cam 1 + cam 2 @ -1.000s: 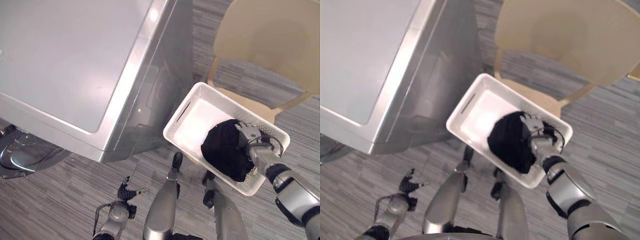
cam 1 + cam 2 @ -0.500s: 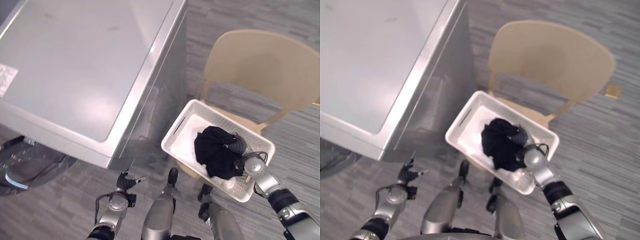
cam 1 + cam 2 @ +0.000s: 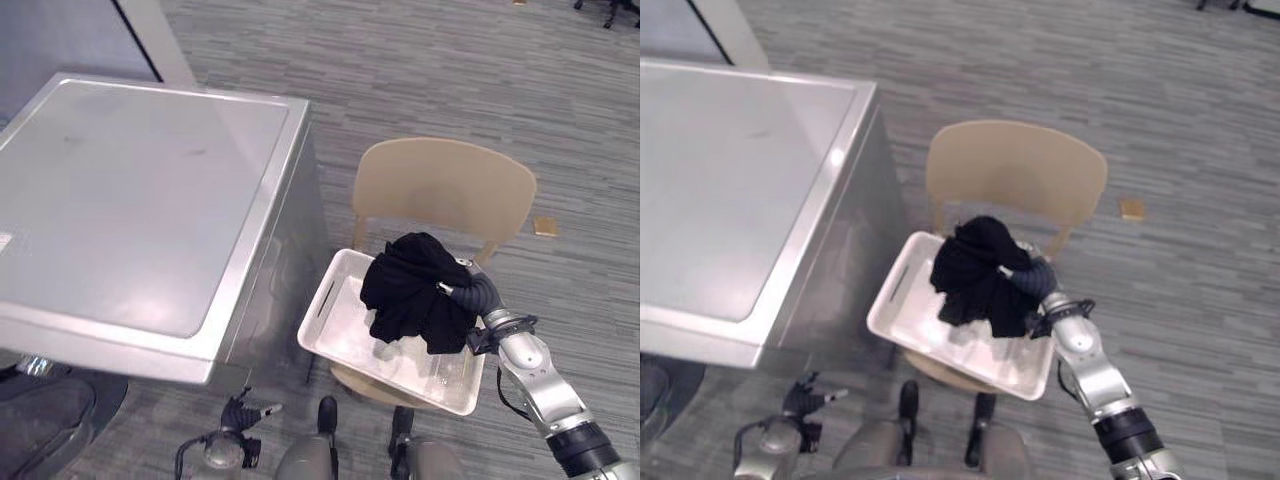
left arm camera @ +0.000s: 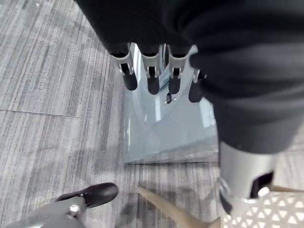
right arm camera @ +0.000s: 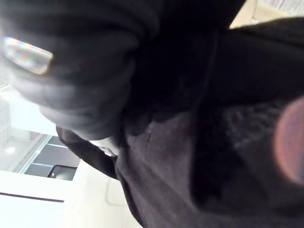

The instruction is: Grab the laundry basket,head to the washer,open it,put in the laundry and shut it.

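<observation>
A white laundry basket (image 3: 330, 335) rests on the seat of a beige chair (image 3: 445, 190), just right of the silver washer (image 3: 140, 210). My right hand (image 3: 476, 297) is shut on a black garment (image 3: 405, 290) and holds it bunched above the basket's right half. Up close in the right wrist view, the black garment (image 5: 190, 156) hangs over the white basket (image 5: 28, 209). My left hand (image 3: 236, 414) hangs low in front of the washer, open, with straight fingers (image 4: 149, 71) right of the washer's open glass door (image 4: 161, 128).
The washer's door (image 3: 45, 425) lies open at the lower left, in front of the machine. A small tan piece (image 3: 545, 226) lies on the grey striped floor right of the chair. Open floor stretches behind and to the right of the chair.
The camera has risen and the view has shifted. My right hand has closed on the black garment and lifted it up out of the basket. The left hand stays low.
</observation>
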